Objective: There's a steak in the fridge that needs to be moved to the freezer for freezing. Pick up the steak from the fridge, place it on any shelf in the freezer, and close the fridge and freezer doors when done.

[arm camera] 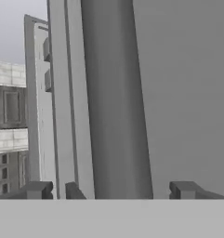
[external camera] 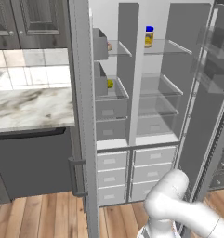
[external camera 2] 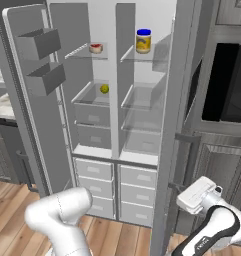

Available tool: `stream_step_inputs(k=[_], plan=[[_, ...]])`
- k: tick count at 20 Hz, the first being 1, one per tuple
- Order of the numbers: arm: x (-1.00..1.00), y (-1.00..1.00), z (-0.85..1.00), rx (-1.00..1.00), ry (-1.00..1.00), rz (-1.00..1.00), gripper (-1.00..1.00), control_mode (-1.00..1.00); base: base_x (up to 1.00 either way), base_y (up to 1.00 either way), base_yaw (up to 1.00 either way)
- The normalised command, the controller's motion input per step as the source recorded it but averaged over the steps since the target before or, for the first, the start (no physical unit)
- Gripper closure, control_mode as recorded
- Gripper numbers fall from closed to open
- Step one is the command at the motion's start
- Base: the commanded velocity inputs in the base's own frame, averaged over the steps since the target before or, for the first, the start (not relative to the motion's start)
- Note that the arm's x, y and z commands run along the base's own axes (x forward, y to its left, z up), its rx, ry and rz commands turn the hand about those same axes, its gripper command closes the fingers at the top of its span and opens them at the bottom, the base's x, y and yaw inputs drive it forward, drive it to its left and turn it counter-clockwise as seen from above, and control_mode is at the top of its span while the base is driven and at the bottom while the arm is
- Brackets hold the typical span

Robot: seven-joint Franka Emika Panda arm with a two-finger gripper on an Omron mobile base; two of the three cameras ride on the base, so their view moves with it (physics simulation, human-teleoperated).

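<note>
The small red steak (external camera 2: pixel 96 48) sat on the upper left glass shelf (external camera 2: pixel 87 54) of the open grey fridge (external camera 2: pixel 117 80). To its right, across the divider, stood a yellow jar with a blue lid (external camera 2: pixel 143 41); a small yellow-green fruit (external camera 2: pixel 105 88) lay one shelf below the steak. Both doors hung open. My tool (arm camera: pixel 118 190) was low by the right door (arm camera: pixel 178 93), fingers spread wide, gripping nothing. The marble surface (external camera: pixel 29 107) lay left.

Wooden floor (external camera: pixel 34 214); marble counter (external camera: pixel 29 109); dark cabinets (external camera 2: pixel 227 160).
</note>
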Motion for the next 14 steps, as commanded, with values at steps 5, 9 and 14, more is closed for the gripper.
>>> stream_step_inputs(k=[5, 9, 14], plan=[[0.0, 0.71, 0.26, -0.02, 0.0, -0.15, -1.0, -1.0, 0.0, 0.0, 0.0], [0.0, 0.62, 0.46, -0.06, 0.0, -0.18, -1.0, -1.0, 0.0, 0.0, 0.0], [0.0, 0.59, 0.43, -0.06, 0.0, -0.17, -1.0, -1.0, 0.0, 0.0, 0.0]])
